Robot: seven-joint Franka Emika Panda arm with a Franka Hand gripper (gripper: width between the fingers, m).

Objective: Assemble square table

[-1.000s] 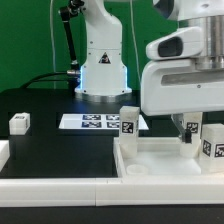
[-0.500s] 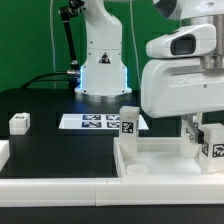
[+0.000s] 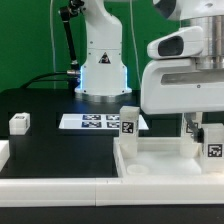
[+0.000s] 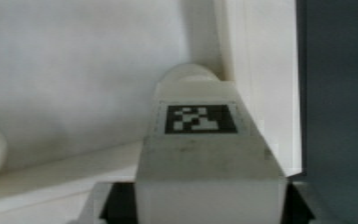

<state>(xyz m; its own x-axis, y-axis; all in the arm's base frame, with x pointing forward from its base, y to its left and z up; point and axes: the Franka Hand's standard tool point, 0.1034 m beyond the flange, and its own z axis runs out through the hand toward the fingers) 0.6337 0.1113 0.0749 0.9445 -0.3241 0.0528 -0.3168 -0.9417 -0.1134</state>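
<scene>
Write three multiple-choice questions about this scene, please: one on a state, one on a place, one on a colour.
1. The leg next to the marker board:
A. lies on its side
B. hangs in the air
C. stands upright

2. The small white part is:
A. on top of that leg
B. on the black table, at the exterior view's left
C. on the marker board

3. The backdrop is:
A. green
B. red
C. white

Answers:
1. C, since its long side is vertical and its tag faces the camera.
2. B, since it sits alone on the dark surface, apart from the other pieces.
3. A, since green fills the area behind the robot base.
</scene>
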